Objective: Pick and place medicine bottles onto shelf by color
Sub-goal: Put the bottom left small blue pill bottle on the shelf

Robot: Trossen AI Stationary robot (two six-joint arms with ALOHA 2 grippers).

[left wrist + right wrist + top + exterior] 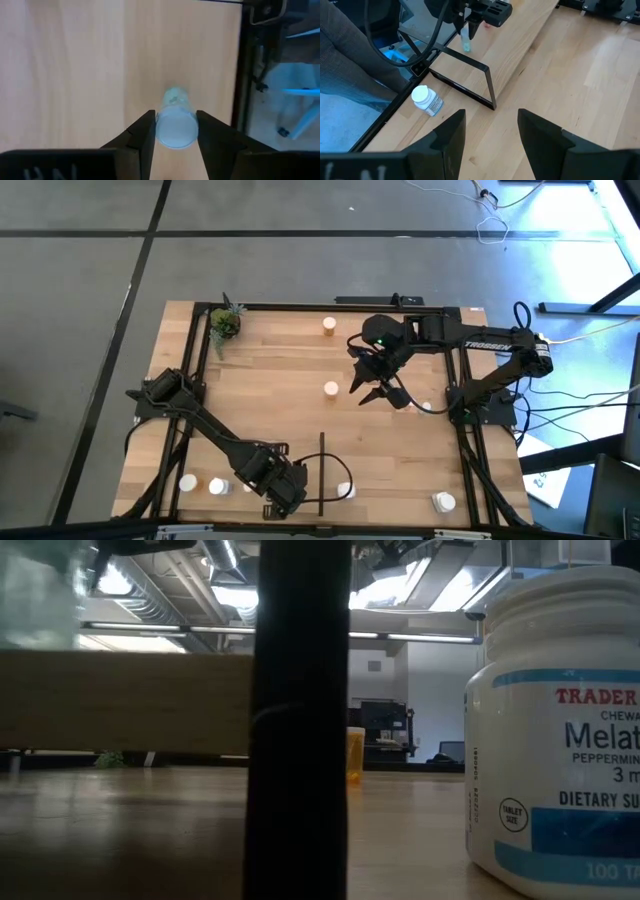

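My left gripper (288, 492) stands near the shelf's front edge, just left of the black divider strip (321, 472), shut on a small pale medicine bottle (175, 127) with a greenish lower end. From the right wrist view this bottle (465, 40) is upright under the left gripper (470, 22); whether its bottom touches the board I cannot tell. My right gripper (375, 388) hangs open over the middle right of the shelf (270, 380), holding nothing. Two orange bottles (328, 326) (331, 389) stand on their bottoms farther back. My left gripper pinches the bottle's top end (161, 131) between its two fingers, one finger on each side. The fingers come from above, pointing steeply down. The bottle stays upright below them, its lower end (466, 48) beside the divider.
White bottles stand along the front edge: two at the left (188, 482) (217, 486), one right of the divider (426, 100), one at the right corner (443, 502). A large white bottle (560, 730) fills the low view's right. A green plant (225, 325) sits at the back left.
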